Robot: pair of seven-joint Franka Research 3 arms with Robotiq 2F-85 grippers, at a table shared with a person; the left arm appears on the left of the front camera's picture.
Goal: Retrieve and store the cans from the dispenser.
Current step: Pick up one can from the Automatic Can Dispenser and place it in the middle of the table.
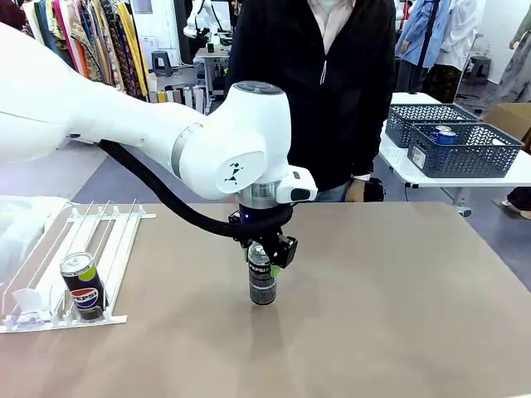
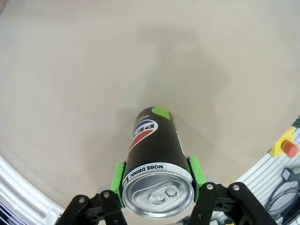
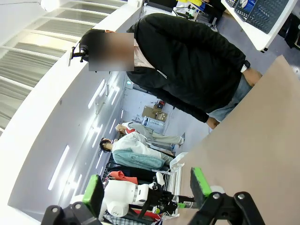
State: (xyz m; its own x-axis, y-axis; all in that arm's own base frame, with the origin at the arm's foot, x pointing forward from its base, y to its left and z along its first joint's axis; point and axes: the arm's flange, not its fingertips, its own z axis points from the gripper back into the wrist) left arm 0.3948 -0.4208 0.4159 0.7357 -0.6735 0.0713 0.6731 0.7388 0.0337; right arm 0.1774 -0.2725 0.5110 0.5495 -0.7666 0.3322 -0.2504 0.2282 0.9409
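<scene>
Front view: the left gripper [image 1: 264, 257] is clamped on the upper part of a black Pepsi can [image 1: 263, 288]. The can stands upright over the tan table [image 1: 398, 282], well to the right of the dispenser [image 1: 91, 240]. Its base is at or just off the tabletop, can't tell which. A second Pepsi can [image 1: 83, 286] sits at the dispenser's low end against the stop, not yet fetched. Dark mesh baskets [image 1: 465, 149] stand far to the right of the dispenser on a separate white table, with a blue can [image 1: 444, 133] in one. A person [image 1: 332, 83] stands at the far side, right of the dispenser. Risks: the hold is high on a slim, smooth can, so a quick swing away from the dispenser could make it pivot or slip. If it goes to the baskets, a low approach could knock the can's bottom on a basket wall. Left wrist view: green pads [image 2: 195, 171] squeeze both sides just under the silver top, with the can body pointing down at the table. The contact strip is narrow, so there is little margin against twisting. Right wrist view: the right gripper [image 3: 147, 187] has its fingers spread with nothing between them and aims up at the person's black jacket, not at the dispenser. It looks idle, but if it reaches for the dispenser can while the left arm crosses the middle, the arms could clash.
</scene>
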